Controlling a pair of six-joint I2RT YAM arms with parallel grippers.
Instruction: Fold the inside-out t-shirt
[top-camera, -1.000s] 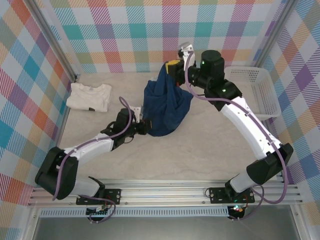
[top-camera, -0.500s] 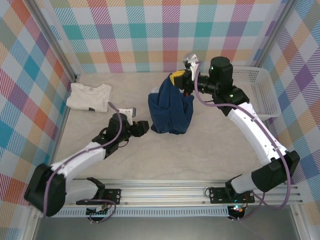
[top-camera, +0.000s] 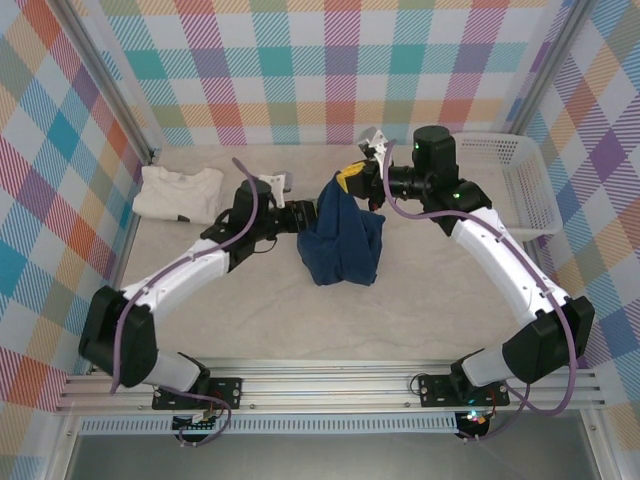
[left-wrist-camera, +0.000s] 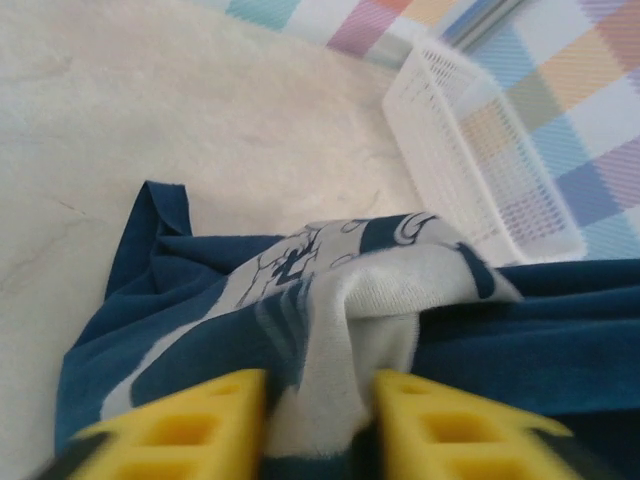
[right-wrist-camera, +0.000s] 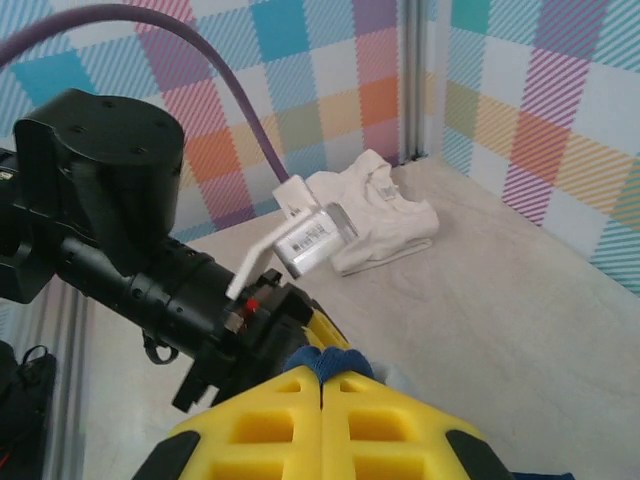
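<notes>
Meanwhile the left gripper (top-camera: 303, 217) had re-gripped higher, pinching a pale printed fold of the inside-out t-shirt (top-camera: 345, 245), which hung bunched over the tabletop (top-camera: 420, 300); the right gripper (top-camera: 347, 182) stayed clamped on its top edge, so spreading could likely begin.

pale marbled table (top-camera: 400, 310) w/ cream folded shirt (top-camera: 180, 193) far left, white basket (top-camera: 540, 205) far right, navy t-shirt (top-camera: 345, 250) center

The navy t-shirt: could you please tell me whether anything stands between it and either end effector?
Nothing visible does. The left end effector pinches a fold of the navy t-shirt, and the right end effector is clamped on its upper part.
</notes>
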